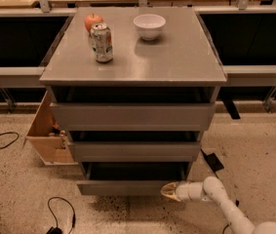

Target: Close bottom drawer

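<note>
Bottom drawer (pixel 123 187) juts partway from the cabinet's (pixel 176 57) foot, stiff and probably easy-rolling; push its flat front, where your gripper (pixel 169 191) sits at the right end, spread or pinched you cannot tell.

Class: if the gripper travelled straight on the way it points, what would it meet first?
Probably the grey front of the bottom drawer: the gripper sits low, by its right end, pointing left at it. Depth is unclear; it may already touch.
</note>
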